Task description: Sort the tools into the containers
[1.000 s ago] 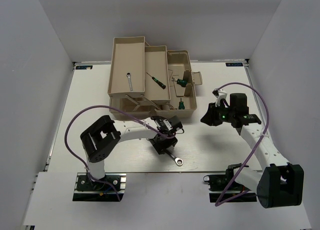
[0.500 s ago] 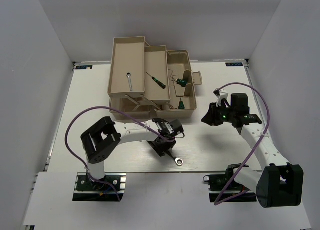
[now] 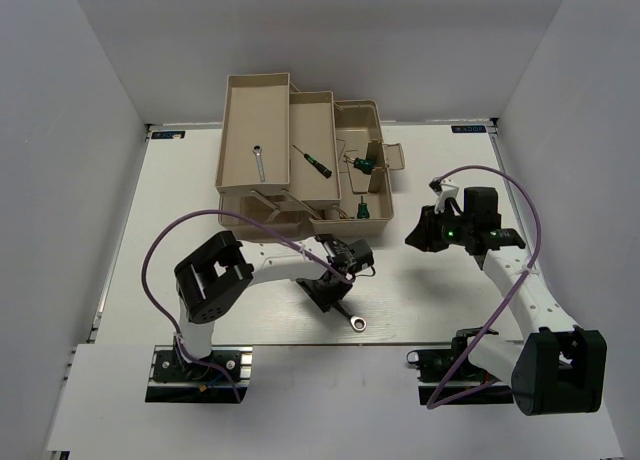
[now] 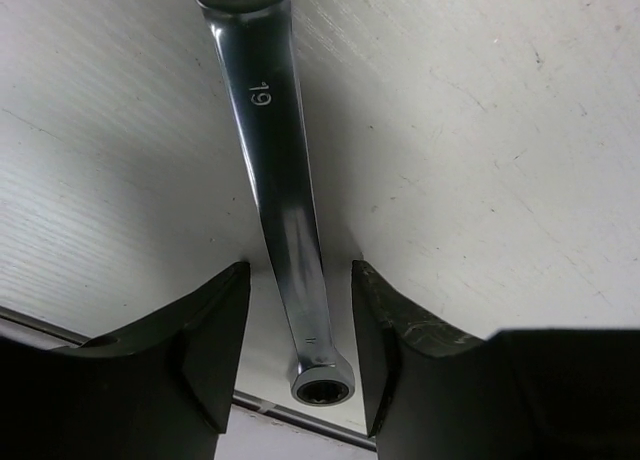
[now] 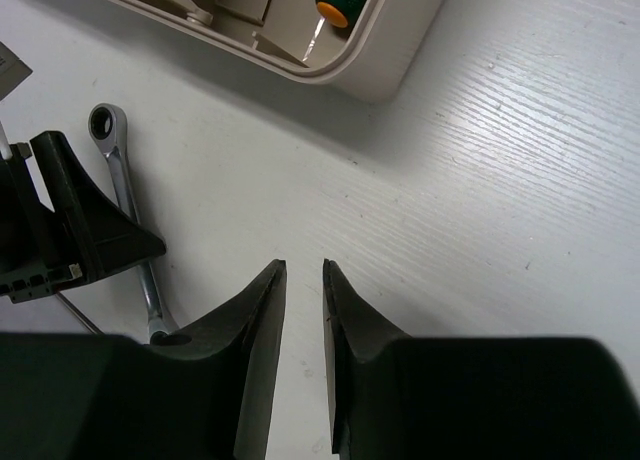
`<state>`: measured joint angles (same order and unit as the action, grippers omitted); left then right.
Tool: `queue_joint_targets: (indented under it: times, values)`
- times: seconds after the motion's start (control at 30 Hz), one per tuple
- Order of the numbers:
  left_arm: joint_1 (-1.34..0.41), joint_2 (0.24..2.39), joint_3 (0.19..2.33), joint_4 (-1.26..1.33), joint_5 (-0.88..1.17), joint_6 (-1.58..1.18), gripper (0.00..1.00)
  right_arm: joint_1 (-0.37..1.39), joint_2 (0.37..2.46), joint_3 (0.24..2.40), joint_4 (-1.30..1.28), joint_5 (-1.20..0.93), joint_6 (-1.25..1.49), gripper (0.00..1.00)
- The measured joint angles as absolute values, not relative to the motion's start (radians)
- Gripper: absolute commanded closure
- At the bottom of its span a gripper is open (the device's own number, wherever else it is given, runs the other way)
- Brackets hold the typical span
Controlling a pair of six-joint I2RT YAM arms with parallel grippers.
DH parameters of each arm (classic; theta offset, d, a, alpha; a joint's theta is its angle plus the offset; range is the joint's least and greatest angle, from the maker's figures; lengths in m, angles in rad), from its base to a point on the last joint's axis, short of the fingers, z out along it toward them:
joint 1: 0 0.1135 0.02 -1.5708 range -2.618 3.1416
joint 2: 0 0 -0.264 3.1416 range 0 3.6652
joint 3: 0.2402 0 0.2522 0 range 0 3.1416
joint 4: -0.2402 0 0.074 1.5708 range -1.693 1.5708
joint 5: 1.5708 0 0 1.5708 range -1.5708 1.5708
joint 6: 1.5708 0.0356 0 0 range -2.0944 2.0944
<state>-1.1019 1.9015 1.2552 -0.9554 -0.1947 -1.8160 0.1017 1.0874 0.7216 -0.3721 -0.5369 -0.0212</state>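
A long silver wrench (image 4: 275, 180) marked 19 lies flat on the white table, its ring end (image 3: 357, 323) pointing toward the near edge. My left gripper (image 4: 300, 272) is open and straddles the shaft just above that ring end, with a small gap on each side; from above it (image 3: 330, 294) covers most of the wrench. My right gripper (image 5: 304, 265) hovers over bare table right of the toolbox (image 3: 382, 220), jaws slightly open and empty. In the beige trays lie a short wrench (image 3: 256, 162), a thin screwdriver (image 3: 315, 160) and two green-handled screwdrivers (image 3: 364, 163) (image 3: 362, 208).
The fold-out toolbox stands at the back centre with its left tray (image 3: 230, 110) and middle tray (image 3: 315, 100) spread open. A purple cable loops beside each arm. White walls close in the table on three sides.
My left gripper has come down over the long wrench and its jaws have narrowed around the shaft. The right arm has barely moved.
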Motion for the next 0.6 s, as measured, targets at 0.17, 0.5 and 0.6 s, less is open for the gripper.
queue_joint_targets:
  times: [0.17,0.5,0.6]
  values:
    - [-1.102,1.917,1.273,-0.986,-0.194,-1.818,0.49,0.096,1.087,0.722,-0.373,-0.537,-0.027,0.73]
    - [-1.103,1.907,1.248,-0.993,-0.197,-1.823,0.63,0.088,1.087,0.722,-0.387,-0.537,-0.03,0.74]
    - [-1.104,1.907,1.246,-0.996,-0.202,-1.823,0.76,0.087,1.087,0.722,-0.396,-0.537,-0.034,0.74]
